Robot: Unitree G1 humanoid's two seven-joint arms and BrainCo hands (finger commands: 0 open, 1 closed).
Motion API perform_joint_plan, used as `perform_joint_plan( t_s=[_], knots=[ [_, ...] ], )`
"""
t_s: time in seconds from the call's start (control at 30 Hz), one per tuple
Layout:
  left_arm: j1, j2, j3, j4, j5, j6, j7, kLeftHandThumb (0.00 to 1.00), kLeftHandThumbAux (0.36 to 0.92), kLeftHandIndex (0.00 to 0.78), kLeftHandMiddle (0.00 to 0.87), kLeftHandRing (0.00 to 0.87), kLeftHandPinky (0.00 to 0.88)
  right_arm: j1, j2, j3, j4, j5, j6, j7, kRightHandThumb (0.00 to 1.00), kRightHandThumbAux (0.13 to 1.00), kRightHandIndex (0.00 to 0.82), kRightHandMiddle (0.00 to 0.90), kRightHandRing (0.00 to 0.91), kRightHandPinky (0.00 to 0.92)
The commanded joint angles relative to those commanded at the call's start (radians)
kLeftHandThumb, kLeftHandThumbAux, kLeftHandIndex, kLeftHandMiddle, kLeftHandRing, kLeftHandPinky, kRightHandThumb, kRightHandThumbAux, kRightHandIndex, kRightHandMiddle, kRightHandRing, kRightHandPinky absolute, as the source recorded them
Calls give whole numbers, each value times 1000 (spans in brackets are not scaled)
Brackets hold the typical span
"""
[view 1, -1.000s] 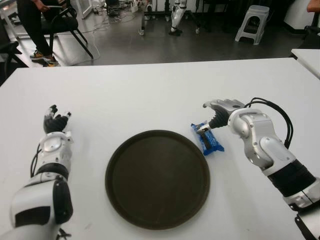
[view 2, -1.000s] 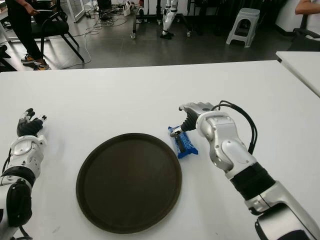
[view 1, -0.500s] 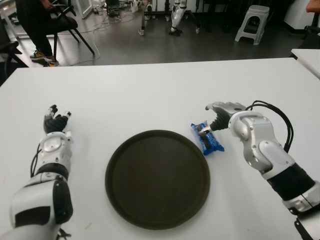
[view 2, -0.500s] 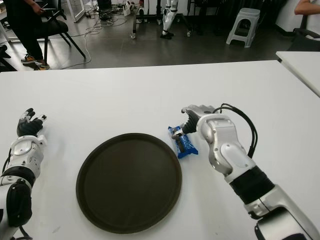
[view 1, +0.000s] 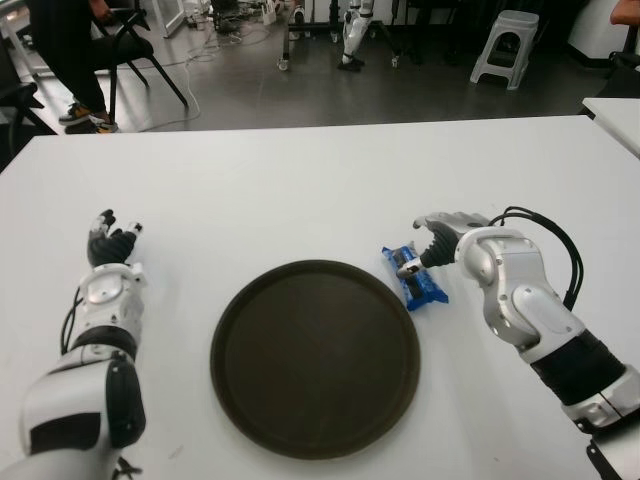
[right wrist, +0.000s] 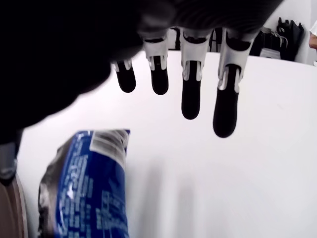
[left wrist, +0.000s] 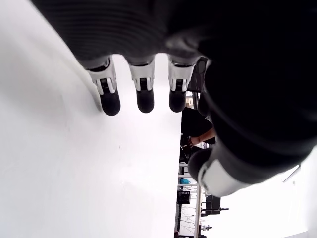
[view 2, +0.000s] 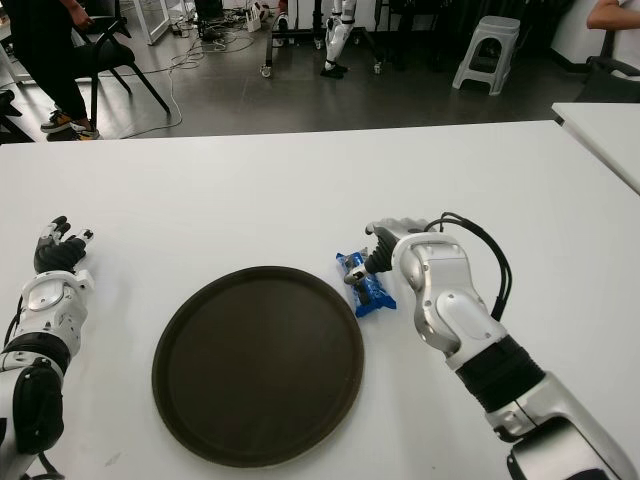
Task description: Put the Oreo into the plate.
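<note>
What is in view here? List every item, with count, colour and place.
Oreo: one, blue pack, on the table just right of the plate.
Plate: one, dark brown, round, centre of the table, holds nothing.
Table: one, white, fills the foreground.
Stool: one, grey, on the floor behind, right.
Chairs: three, black, two far left, one far right, a person beside one at left.
Right hand: one, fingers open over the Oreo's far end.
Left hand: one, open, far left of the plate.

Oreo pack [view 1: 414,277] on table [view 1: 300,190], just right of plate [view 1: 315,357]
</note>
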Motion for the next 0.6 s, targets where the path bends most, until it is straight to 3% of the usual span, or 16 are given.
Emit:
perform_joint_plan(
  t_s=[0.37, 0.6],
  knots=[
    [1, 0, -3, -1, 4, -4, -1, 0, 791, 0, 4, 7, 31, 20, 5, 0, 12, -21, 30, -9, 0, 435, 78, 158, 236, 382],
    [0, 1, -12, -1, 9, 2, -3, 0, 787, 0, 0, 1, 23, 33, 9, 6, 19, -34, 51, -11, 0, 434, 173, 206, 259, 373]
  ],
)
